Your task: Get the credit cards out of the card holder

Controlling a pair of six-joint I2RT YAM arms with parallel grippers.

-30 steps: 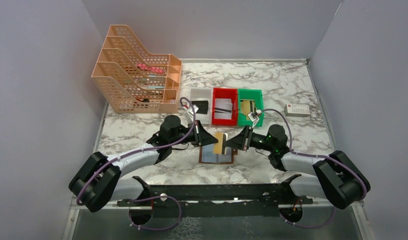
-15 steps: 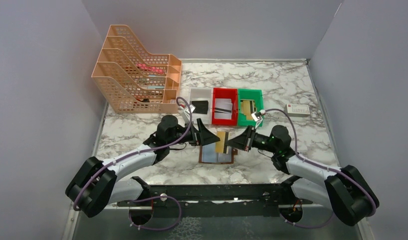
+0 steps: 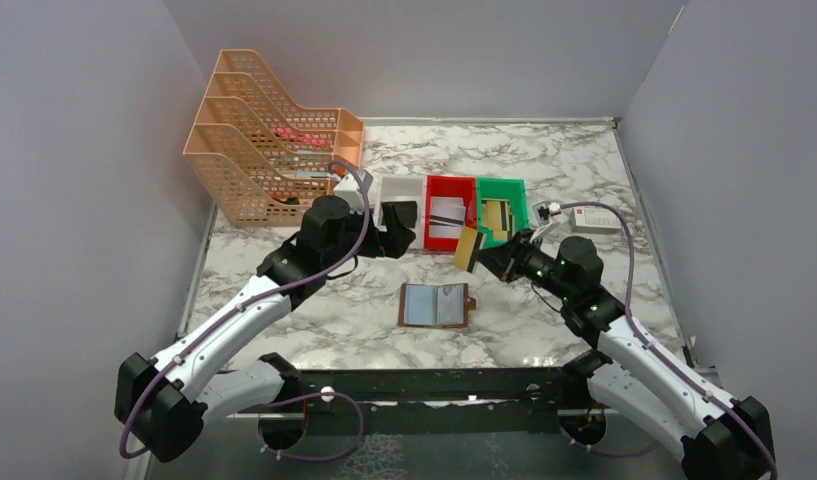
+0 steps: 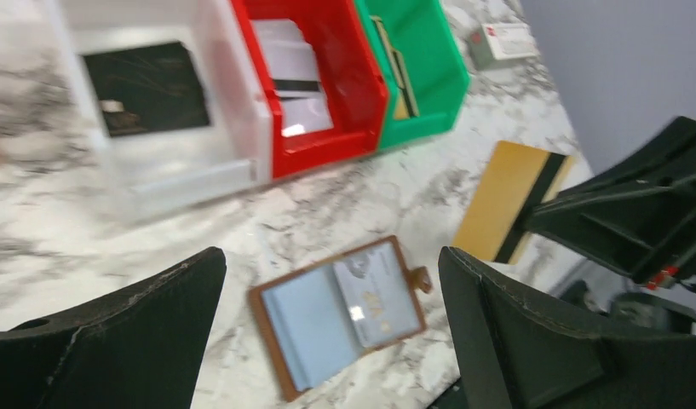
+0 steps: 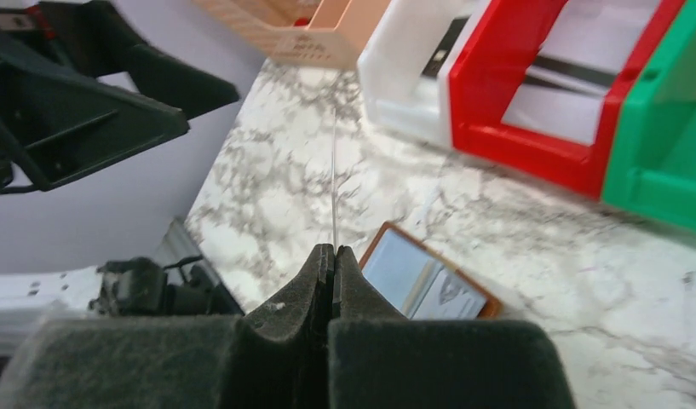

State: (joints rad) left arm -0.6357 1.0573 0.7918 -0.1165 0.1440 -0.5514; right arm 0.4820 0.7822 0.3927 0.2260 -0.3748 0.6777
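Two fingers of the right gripper pinch a gold-yellow plastic card w/ a dark stripe, held off the table just before the green plastic bin. The left gripper gapes wide, empty. The brown leather-like card holder lies open on the marble, approx. one card inside. Step looks like carrying. Next: carry the card over the green bin, then let go.
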